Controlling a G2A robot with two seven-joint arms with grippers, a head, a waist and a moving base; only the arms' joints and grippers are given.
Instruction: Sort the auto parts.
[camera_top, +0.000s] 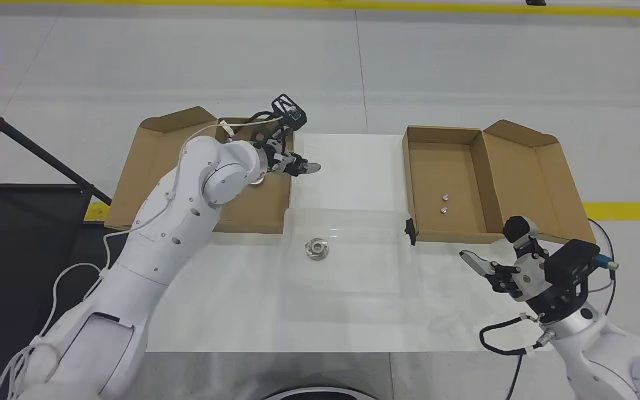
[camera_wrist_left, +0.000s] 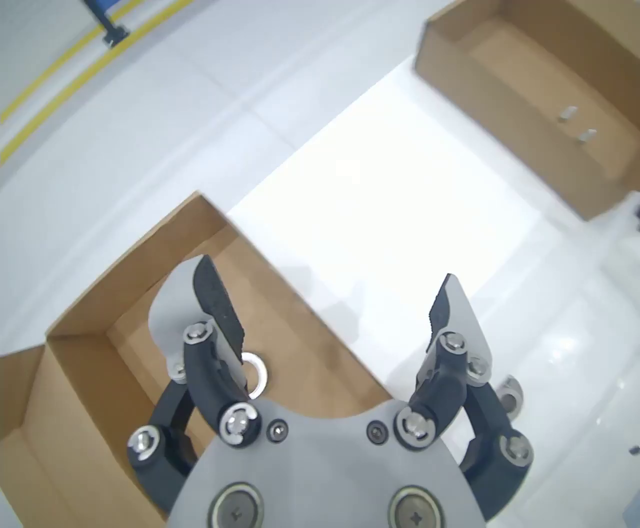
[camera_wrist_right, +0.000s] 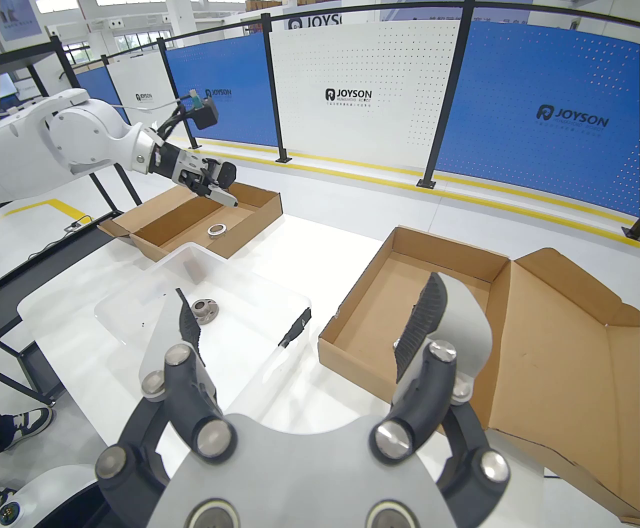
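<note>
One flanged part (camera_top: 316, 247) lies unsorted in the clear tray (camera_top: 370, 262) at the centre of the counter (camera_top: 350, 165). Sorted, I judge: a ring (camera_wrist_right: 217, 229) in the left box (camera_wrist_right: 175, 220) and two small bolts (camera_top: 443, 198) in the right box (camera_top: 460, 170). My left tool (camera_wrist_left: 325, 300) hangs wide open and empty over the left box's right wall. My right tool (camera_wrist_right: 305, 300), equally open and empty, hovers to the near right of the tray.
</note>
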